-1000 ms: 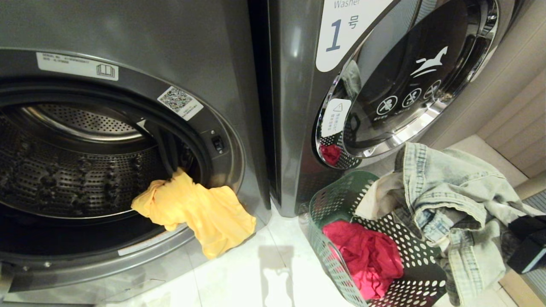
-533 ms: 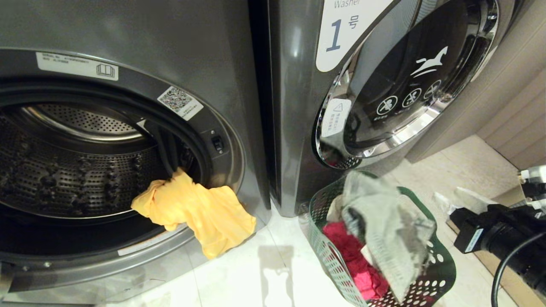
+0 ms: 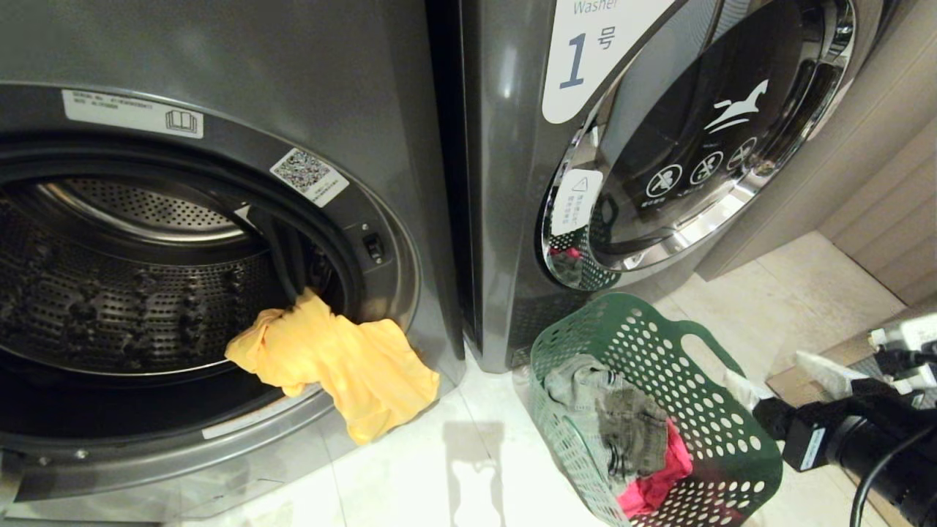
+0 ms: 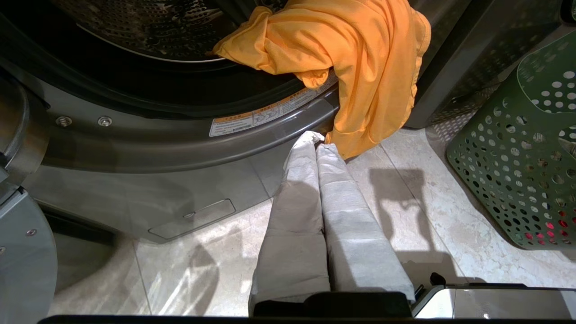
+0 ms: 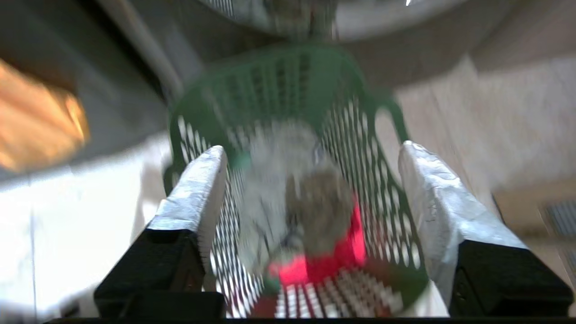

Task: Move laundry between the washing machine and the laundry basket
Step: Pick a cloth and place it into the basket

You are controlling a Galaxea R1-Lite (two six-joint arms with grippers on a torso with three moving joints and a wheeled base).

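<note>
Grey-olive garment (image 3: 611,421) lies on red one (image 3: 651,487) in laundry basket (image 3: 714,428); my right gripper (image 5: 310,180) spread, empty; left gripper (image 4: 317,144) clenched.

Pale glossy floor tiles (image 3: 410,476) — beige panelled wall (image 3: 878,146).

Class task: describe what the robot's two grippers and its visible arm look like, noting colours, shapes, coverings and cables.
Left gripper: two long, tapered fingers wrapped in pale grey-white cloth-like covering, on a black base. Right gripper: two similar pale wrapped fingers on blocky black mounts. Right arm: black cylindrical body, a black cable looping over it and a small white label.
</note>
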